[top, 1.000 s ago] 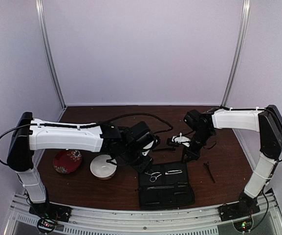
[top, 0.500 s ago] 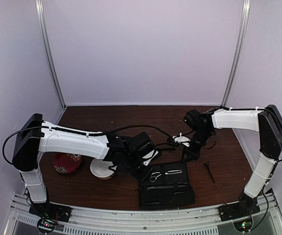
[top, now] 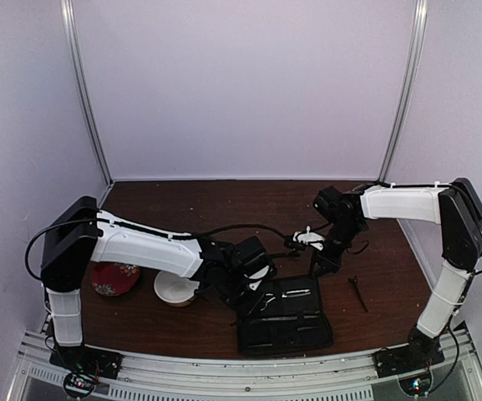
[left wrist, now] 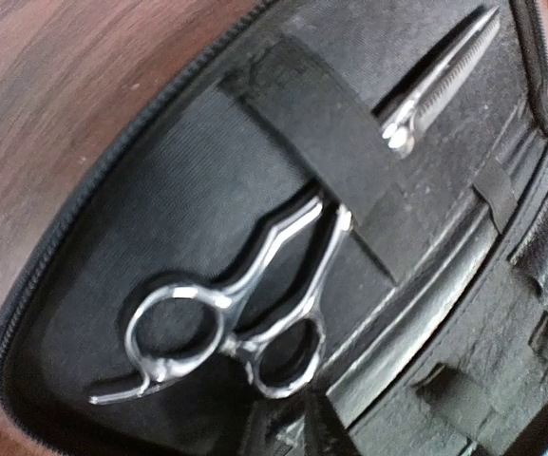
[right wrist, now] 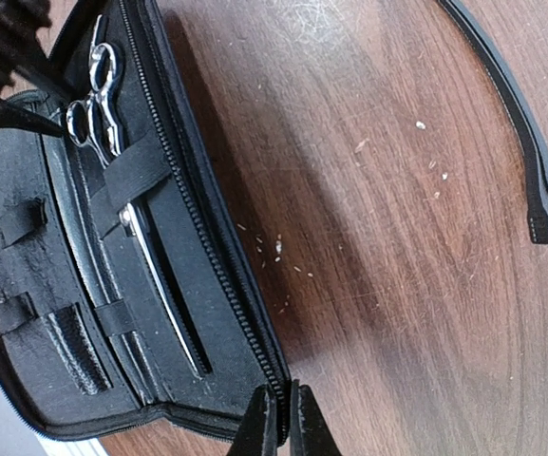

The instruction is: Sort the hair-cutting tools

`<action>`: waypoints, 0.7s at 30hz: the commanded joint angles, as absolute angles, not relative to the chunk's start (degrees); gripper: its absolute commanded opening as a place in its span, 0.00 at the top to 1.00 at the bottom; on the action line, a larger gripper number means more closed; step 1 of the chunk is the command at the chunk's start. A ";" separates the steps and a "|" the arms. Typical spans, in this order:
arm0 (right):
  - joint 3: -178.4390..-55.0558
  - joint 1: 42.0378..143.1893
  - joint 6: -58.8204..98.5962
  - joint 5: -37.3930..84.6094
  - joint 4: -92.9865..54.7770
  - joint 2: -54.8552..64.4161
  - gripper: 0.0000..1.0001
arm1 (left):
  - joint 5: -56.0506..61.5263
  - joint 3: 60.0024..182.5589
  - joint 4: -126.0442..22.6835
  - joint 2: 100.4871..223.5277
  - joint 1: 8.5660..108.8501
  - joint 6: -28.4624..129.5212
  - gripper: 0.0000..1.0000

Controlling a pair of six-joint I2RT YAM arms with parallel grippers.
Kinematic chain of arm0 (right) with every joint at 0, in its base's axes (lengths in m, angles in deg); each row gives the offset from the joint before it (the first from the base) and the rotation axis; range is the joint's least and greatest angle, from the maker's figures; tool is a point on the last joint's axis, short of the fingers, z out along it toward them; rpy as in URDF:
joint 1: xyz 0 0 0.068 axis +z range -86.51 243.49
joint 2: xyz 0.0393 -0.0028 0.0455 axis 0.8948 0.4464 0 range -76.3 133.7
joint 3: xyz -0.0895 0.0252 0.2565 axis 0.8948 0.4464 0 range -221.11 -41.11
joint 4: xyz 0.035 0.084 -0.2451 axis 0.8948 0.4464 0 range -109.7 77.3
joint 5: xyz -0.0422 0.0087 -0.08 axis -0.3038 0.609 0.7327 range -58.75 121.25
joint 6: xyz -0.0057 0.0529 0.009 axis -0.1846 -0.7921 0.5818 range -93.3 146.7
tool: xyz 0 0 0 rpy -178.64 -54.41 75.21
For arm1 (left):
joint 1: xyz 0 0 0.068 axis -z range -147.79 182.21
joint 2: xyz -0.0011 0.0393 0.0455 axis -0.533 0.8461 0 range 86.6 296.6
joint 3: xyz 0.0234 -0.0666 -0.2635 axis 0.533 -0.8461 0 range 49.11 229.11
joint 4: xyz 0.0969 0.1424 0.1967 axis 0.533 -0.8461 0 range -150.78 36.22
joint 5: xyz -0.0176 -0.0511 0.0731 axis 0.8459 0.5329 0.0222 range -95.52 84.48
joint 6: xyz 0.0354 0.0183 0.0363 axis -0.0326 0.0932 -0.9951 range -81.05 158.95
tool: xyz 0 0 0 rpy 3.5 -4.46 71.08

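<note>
The black pouch (top: 284, 326) lies open near the front edge. Silver scissors with ring handles (left wrist: 240, 313) sit tucked under an elastic strap in it, also seen in the right wrist view (right wrist: 95, 90). A second silver tool (left wrist: 440, 81) lies under a strap beside them. My left gripper (top: 256, 299) is closing, its tips (left wrist: 302, 432) right by the smaller ring. My right gripper (right wrist: 281, 404) is shut on the pouch's zipper edge (right wrist: 245, 313). A thin black stick (top: 357, 292) lies right of the pouch. Another black stick-like piece (right wrist: 516, 123) lies beyond it.
A white bowl (top: 174, 288) and a red patterned plate (top: 114, 276) stand left of the pouch, under my left arm. Metal frame posts stand at the back corners. A rail runs along the near edge.
My left arm has come down and a little toward the near edge, to the scissors in the pouch. My right gripper has stayed at the pouch's edge.
</note>
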State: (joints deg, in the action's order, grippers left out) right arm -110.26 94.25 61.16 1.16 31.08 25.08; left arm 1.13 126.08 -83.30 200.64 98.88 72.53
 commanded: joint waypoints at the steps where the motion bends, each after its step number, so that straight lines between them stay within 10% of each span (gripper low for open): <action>1: -112.09 94.04 60.45 -0.93 31.17 25.98 1.00 | 1.62 128.67 -80.59 204.21 98.18 73.26 0.85; 12: -111.52 94.01 60.46 -0.68 30.66 24.80 1.00 | -1.71 133.74 -80.12 206.41 96.48 72.81 0.99; 21: -112.01 93.92 60.41 0.49 30.79 24.83 1.00 | -1.85 132.67 -82.14 202.39 96.33 71.63 0.88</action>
